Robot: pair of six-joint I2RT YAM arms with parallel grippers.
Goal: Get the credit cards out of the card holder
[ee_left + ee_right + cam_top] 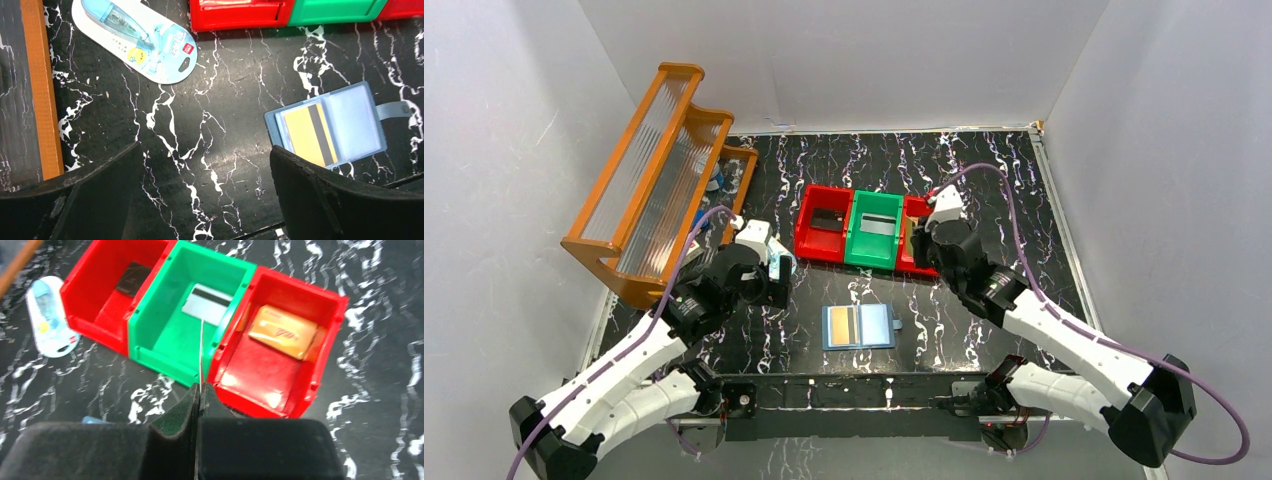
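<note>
The blue card holder [876, 326] lies open near the table's front edge, with a tan-orange card with a dark stripe [844, 325] in its left pocket. The left wrist view shows the card holder [352, 122] and that card [302, 135] to the right of my left gripper [204, 150], which is open over bare table. My right gripper [200, 387] hovers by the bins, shut on a thin pale card [201, 350] seen edge-on. A black card [132, 279], a grey striped card [207, 304] and an orange card [283, 331] each lie in a separate bin.
Two red bins [824, 245] [280, 390] stand in a row on either side of a green bin [872, 258]. A white-and-blue oval case [135, 37] lies left of them. An orange slatted rack [654, 180] fills the far left.
</note>
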